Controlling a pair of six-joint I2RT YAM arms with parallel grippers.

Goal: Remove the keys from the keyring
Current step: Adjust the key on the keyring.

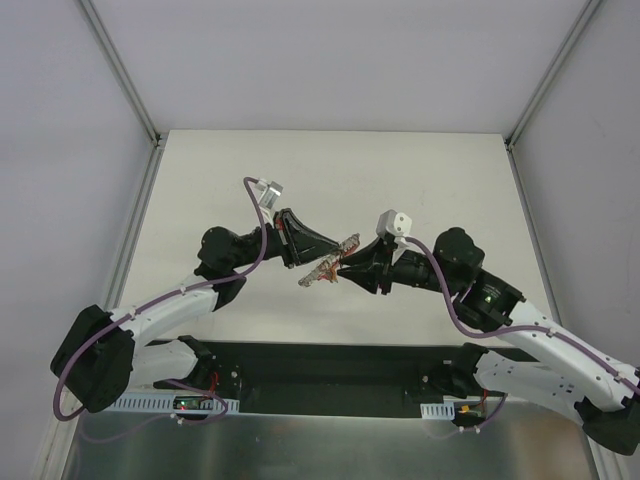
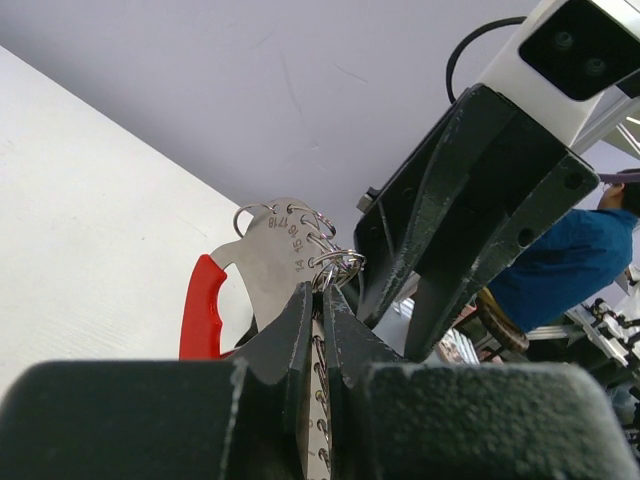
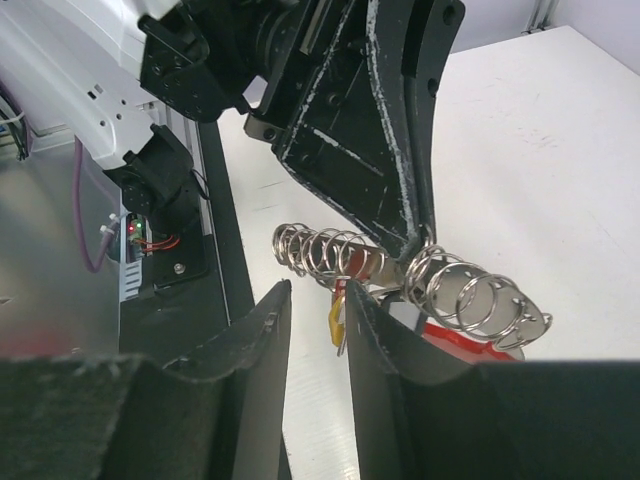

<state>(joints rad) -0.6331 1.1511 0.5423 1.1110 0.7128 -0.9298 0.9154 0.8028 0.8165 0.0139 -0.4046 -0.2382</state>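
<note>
The keyring is a pale grey metal tag [image 2: 268, 262] with a red plastic piece [image 2: 202, 305] and several thin wire rings [image 3: 480, 300] threaded along it. My left gripper [image 2: 320, 290] is shut on the tag's edge and holds it in the air [image 1: 338, 244]. My right gripper [image 3: 318, 290] is open just below the rings, in the top view [image 1: 342, 268] tip to tip with the left one. A small yellow key [image 3: 337, 316] hangs between its fingers, close to the right one.
The white table [image 1: 420, 180] lies beneath both arms, with grey walls on three sides. A black base rail [image 1: 320, 365] runs along the near edge. The right gripper's fingers [image 2: 440, 210] fill the right of the left wrist view.
</note>
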